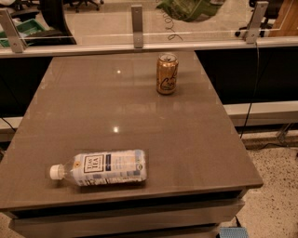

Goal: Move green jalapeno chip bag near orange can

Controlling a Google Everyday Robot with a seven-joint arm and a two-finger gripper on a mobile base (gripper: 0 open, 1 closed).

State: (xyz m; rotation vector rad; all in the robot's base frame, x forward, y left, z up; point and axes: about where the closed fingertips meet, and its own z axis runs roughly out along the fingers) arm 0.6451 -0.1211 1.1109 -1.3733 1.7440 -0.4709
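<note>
The green jalapeno chip bag hangs in the air at the top edge of the camera view, above the table's far side and cut off by the frame. The orange can stands upright on the far part of the table, below and slightly left of the bag. My gripper does not show; it is out of view above the top edge, where the bag hangs.
A clear labelled bottle with a white cap lies on its side near the front left of the grey table. A glass barrier with metal posts runs along the far edge. Floor lies to the right.
</note>
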